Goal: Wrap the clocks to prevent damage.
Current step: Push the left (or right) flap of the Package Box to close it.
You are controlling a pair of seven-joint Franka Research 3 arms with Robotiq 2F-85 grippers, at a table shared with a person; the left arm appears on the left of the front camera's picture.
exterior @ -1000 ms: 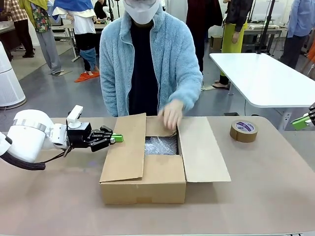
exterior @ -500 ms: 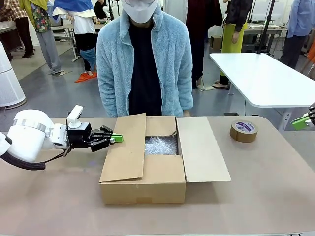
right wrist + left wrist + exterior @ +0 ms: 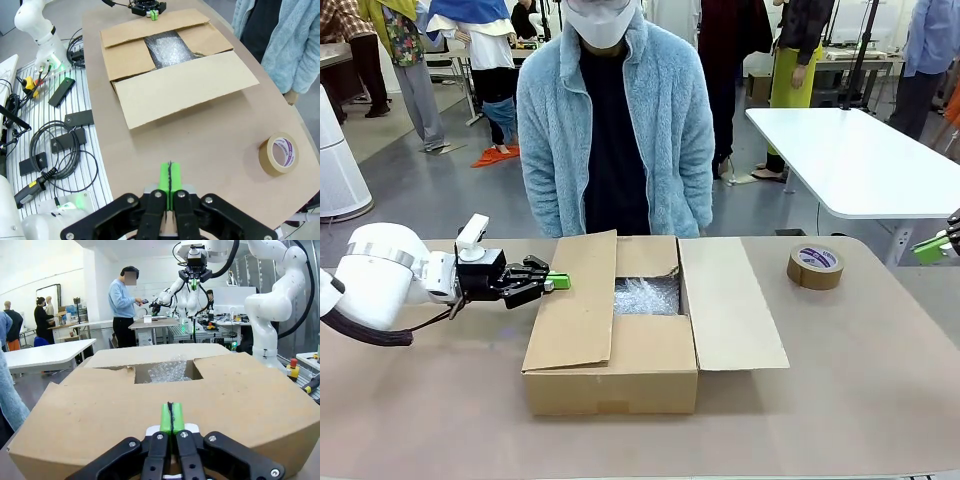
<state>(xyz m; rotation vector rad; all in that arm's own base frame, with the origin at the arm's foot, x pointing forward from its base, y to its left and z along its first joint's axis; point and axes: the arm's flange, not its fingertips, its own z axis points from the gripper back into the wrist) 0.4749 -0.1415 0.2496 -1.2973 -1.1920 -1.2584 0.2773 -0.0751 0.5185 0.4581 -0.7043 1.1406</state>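
Note:
A cardboard box stands mid-table with its left flap folded in over the top and its right flap spread outward. Bubble wrap fills the opening between the flaps; no clock shows, so the clocks are hidden. My left gripper hovers shut and empty beside the box's left flap, green pads pressed together. In the left wrist view the shut left gripper points at the flap, with the bubble wrap beyond. At the table's right edge my right gripper is shut; in its own view the right gripper hangs high over the table, holding nothing.
A roll of brown tape lies on the table right of the box, the same tape showing in the right wrist view. A person in a light blue fleece stands at the far edge, arms down. Cables lie off the table's side.
The person's hand, which rested on the box's far flap a second ago, has pulled back to their side. Neither arm has moved.

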